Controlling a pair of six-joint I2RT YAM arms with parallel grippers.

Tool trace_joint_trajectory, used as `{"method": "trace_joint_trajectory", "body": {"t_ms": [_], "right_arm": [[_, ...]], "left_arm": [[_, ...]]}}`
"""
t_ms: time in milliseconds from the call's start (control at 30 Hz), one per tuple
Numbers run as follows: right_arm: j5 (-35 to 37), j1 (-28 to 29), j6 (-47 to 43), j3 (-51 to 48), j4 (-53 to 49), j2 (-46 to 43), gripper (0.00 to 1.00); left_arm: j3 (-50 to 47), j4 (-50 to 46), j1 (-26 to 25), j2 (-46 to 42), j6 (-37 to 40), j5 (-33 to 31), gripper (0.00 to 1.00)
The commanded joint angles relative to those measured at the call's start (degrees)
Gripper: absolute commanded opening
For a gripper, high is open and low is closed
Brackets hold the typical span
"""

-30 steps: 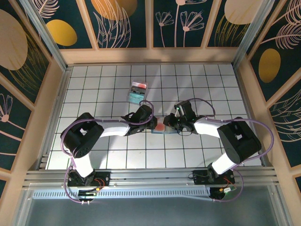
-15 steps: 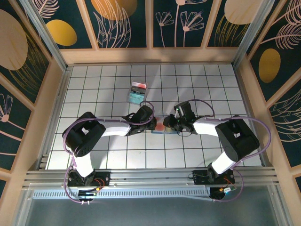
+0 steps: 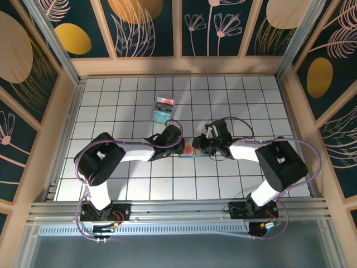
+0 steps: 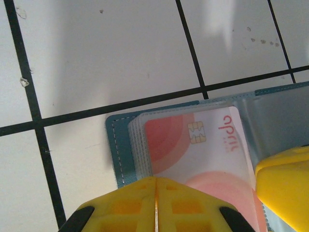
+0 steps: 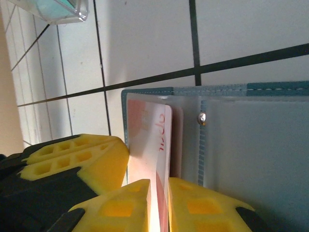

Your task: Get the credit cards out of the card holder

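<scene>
Credit cards [image 4: 193,157], lower ends hidden: right fingers [image 5: 210,208] pinch one, left fingers [image 4: 120,205] pressed together.

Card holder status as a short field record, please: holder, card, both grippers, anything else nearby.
card holder: open, lying flat on the tiled table
credit card: salmon, not yet clear of the holder
right gripper: shut on the credit card's edge
left gripper: shut, fingertips at the holder's edge
other: clear plastic box, farther back, apart from the holder
</scene>
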Motion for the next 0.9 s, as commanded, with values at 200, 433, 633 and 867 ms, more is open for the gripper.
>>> {"method": "trace_joint_trajectory", "body": {"t_ms": [200,433,633,867], "right_arm": [[-5.53,0.59,2.21,-1.3,7.28,-1.02,0.17],[-5.86,0.61,4.56,-3.11,11.42,1.35,0.18],[-5.68,0.61,5.53,-3.11,12.03,2.92,0.21],[-5.52,0.61,5.59,-2.56,11.4,4.46,0.24]], "left_arm": [[-0.96,-1.4,-0.51,1.26,-0.03,2.1,0.1],[-1.49,-0.87,-0.52,1.21,-0.57,2.66,0.08],[-2.07,-0.33,-0.51,0.98,-1.28,3.02,0.08],[-2.08,0.11,-0.49,1.21,-1.71,3.47,0.07]]}}
